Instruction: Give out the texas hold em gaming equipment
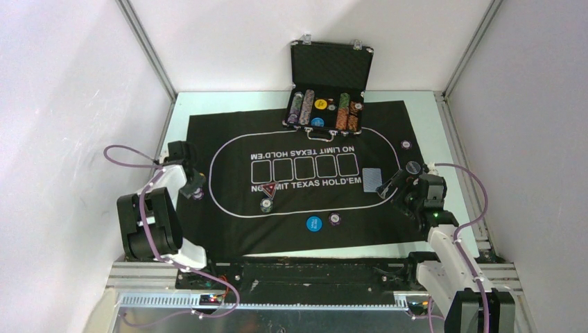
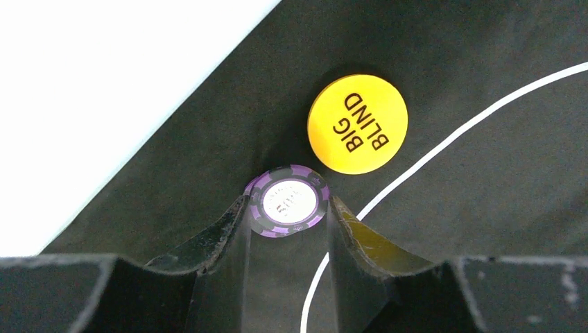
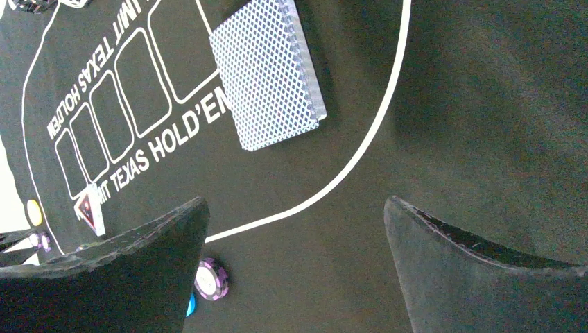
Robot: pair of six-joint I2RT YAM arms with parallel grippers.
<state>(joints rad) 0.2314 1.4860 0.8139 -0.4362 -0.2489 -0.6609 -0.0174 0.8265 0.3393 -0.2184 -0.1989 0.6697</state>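
In the left wrist view my left gripper (image 2: 287, 208) is shut on a purple chip (image 2: 289, 198), one finger against each side, low over the black mat; a second purple rim peeks out beneath it. A yellow BIG BLIND button (image 2: 358, 123) lies just beyond. From above, the left gripper (image 1: 195, 187) is at the mat's left edge. My right gripper (image 1: 392, 186) stands open and empty over bare felt (image 3: 295, 208), near the blue-backed deck of cards (image 1: 373, 178) (image 3: 267, 73). A blue button (image 1: 314, 223) and another purple chip (image 1: 335, 219) (image 3: 212, 279) lie at the mat's near side.
The open black case (image 1: 326, 104) with chip rows stands at the mat's far edge. A chip (image 1: 266, 205) and a red-marked piece (image 1: 268, 189) lie inside the white oval. Two more chips (image 1: 405, 144) (image 1: 414, 167) sit at the right. White walls close in on both sides.
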